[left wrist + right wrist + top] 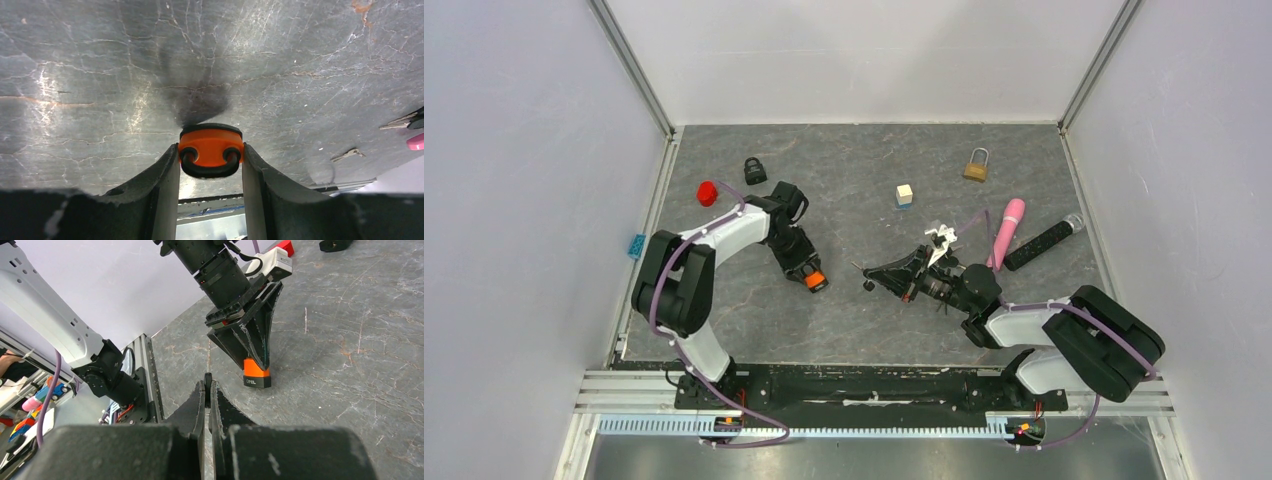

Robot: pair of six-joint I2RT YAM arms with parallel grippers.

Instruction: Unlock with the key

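An orange padlock [815,281] with a black shackle stands on the grey table [864,160], and my left gripper [809,270] is shut on it from above. In the left wrist view the padlock [210,147] sits squeezed between both fingers, shackle toward the camera, with the left gripper [210,156] around it. My right gripper [890,277] is held up well above the table, to the padlock's right, shut on a small key [867,284]. In the right wrist view the key's black head [207,381] is pinched at the tips of the right gripper [207,386], pointing toward the padlock [256,372], a short gap away.
A black padlock [755,170] and a red block [707,192] lie at the back left. A brass padlock [975,166], a small cube [905,194], a pink cylinder [1007,232], a black cylinder [1044,243] and a bunch of keys [942,238] lie to the right.
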